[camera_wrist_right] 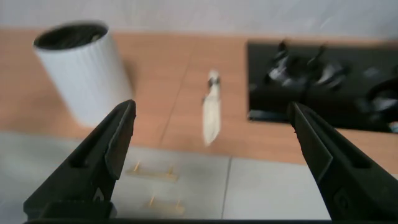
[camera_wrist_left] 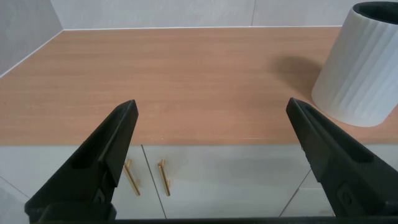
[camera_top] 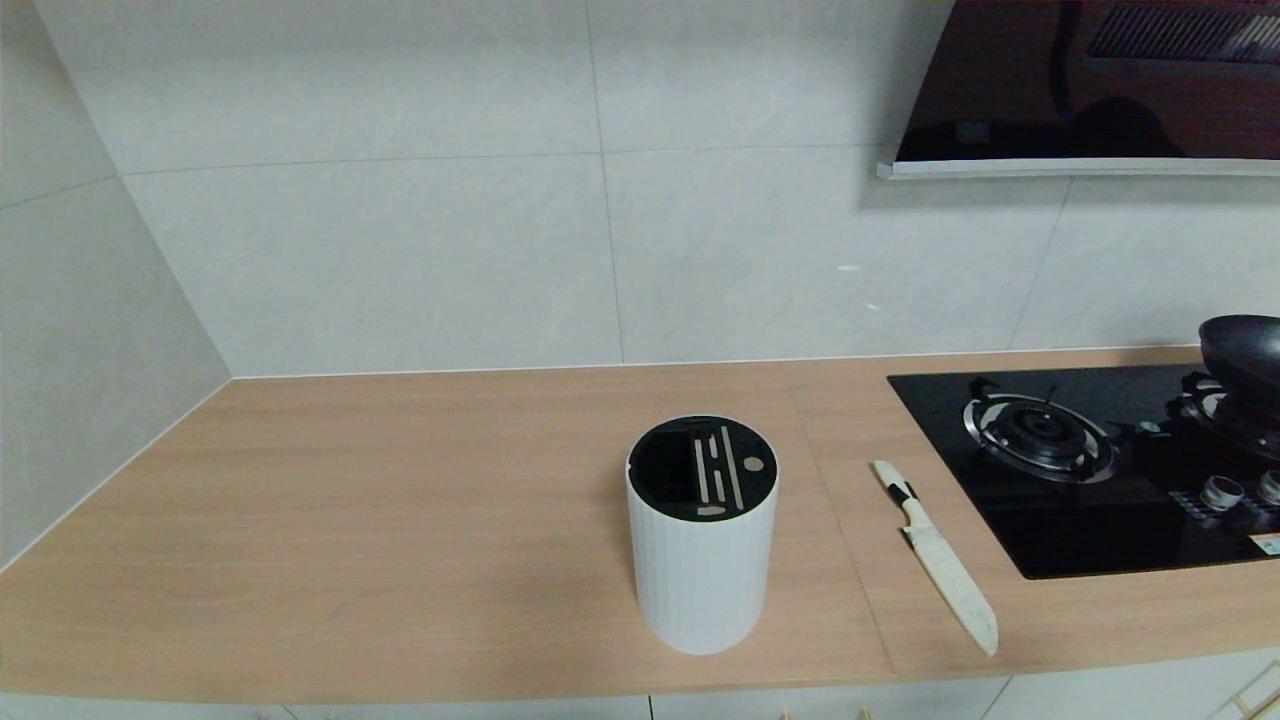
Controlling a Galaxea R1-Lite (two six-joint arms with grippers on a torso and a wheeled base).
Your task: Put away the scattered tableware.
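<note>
White knife point(camera_top: 935, 556) lies near holder point(camera_top: 702, 535); left hand point(camera_wrist_left: 211, 107) spread, right hand point(camera_wrist_right: 212, 109) seemingly too.

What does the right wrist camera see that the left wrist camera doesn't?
The right wrist view adds the white knife and the black stove. The left wrist view adds the side wall at the corner. Both share the white holder, the wooden counter and the gold cabinet handles below.

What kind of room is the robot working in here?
A home kitchen, most likely: a wooden countertop carries a built-in gas hob with a range hood above it, and a knife lies beside a white knife holder.
</note>
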